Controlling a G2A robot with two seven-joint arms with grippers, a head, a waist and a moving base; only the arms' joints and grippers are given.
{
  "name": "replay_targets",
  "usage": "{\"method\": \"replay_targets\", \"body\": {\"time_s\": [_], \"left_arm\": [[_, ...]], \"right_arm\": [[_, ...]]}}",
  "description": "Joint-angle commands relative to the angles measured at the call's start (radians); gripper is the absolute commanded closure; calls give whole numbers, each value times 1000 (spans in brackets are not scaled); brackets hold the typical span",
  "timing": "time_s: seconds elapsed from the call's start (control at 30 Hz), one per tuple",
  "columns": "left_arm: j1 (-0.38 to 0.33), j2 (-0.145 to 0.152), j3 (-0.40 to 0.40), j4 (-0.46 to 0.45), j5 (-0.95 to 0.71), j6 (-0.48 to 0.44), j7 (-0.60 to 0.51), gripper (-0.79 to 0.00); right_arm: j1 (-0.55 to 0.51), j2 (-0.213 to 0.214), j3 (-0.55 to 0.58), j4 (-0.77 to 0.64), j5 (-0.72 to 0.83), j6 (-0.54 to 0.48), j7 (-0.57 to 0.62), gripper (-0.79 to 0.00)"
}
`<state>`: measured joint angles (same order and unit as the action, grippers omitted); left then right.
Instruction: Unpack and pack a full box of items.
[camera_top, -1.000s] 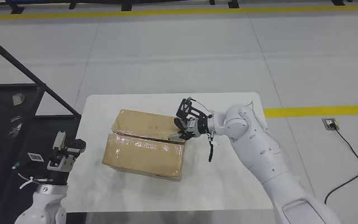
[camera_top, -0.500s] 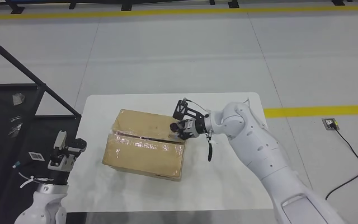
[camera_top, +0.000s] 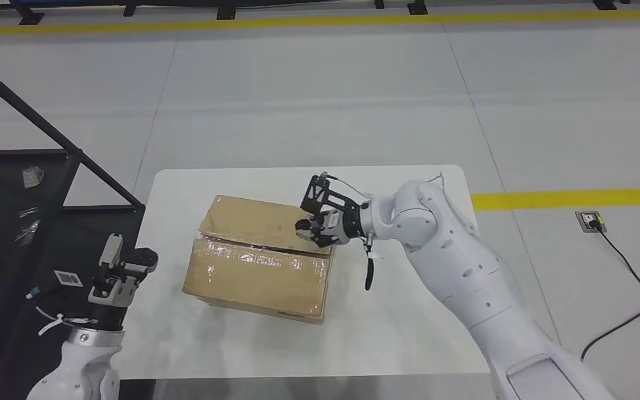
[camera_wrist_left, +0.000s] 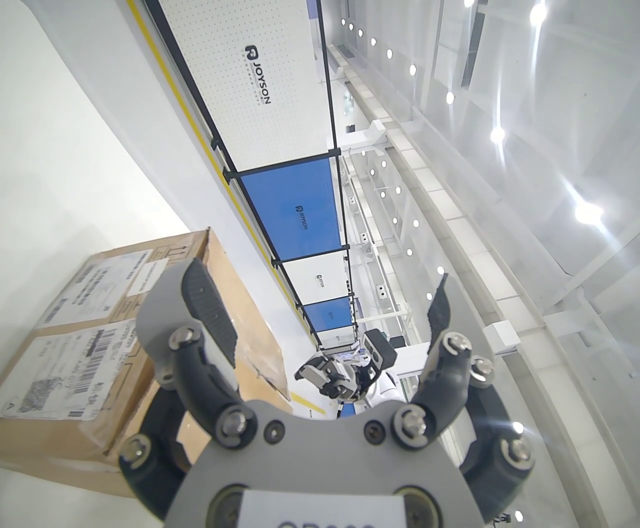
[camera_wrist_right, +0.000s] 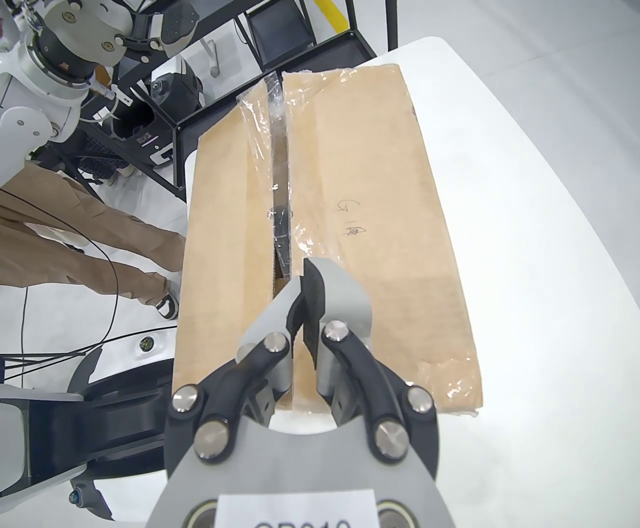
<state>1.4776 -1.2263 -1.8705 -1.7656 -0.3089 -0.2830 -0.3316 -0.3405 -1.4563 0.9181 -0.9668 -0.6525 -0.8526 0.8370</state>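
at frame centre, the taped box (camera_top: 258, 255) is set on the worktop (camera_top: 420, 300). the right hand (camera_top: 305, 228) is pressed together over its seam (camera_wrist_right: 280, 200); the left hand (camera_top: 125, 262) is spread at lower left.

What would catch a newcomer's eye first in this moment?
The brown cardboard box on the white table draws the eye first. Then comes the right end effector, shut, with its tips at the seam between the box's top flaps, at the end nearest that arm. The left end effector hangs open by the table's edge, apart from the box.
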Motion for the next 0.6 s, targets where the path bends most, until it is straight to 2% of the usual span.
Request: {"method": "replay_targets", "body": {"time_s": [0.0,0.07,0.1,0.17,0.2,0.23,0.27,0.3,0.43,0.57], "left_arm": [[-1,0,2,2,-2,0,-4,-785],[-2,1,4,3,-4,1,-7,-785],[-3,1,6,4,-5,2,-10,-785],[-5,1,13,9,-9,11,-19,-785],[-9,2,19,13,-16,23,-30,-785],[-18,2,23,19,-25,35,-37,-785],[-28,3,27,27,-20,38,-38,-785],[-41,3,34,40,-5,38,-29,-785],[-116,2,70,121,32,53,13,-785],[-188,5,75,222,24,83,23,-785]], "right_arm": [[-21,8,8,-45,-8,19,3,0],[-45,15,19,-84,-2,27,-6,0],[-60,18,29,-94,15,34,-18,-46],[-84,22,42,-100,65,77,-21,-9],[-89,21,40,-97,95,114,-6,-28],[-94,18,41,-90,143,153,2,-114],[-97,15,39,-84,194,169,13,-388],[-99,14,40,-74,241,176,22,-785],[-112,8,50,-44,390,228,26,-785],[-112,8,50,-44,390,228,26,-785]]}}
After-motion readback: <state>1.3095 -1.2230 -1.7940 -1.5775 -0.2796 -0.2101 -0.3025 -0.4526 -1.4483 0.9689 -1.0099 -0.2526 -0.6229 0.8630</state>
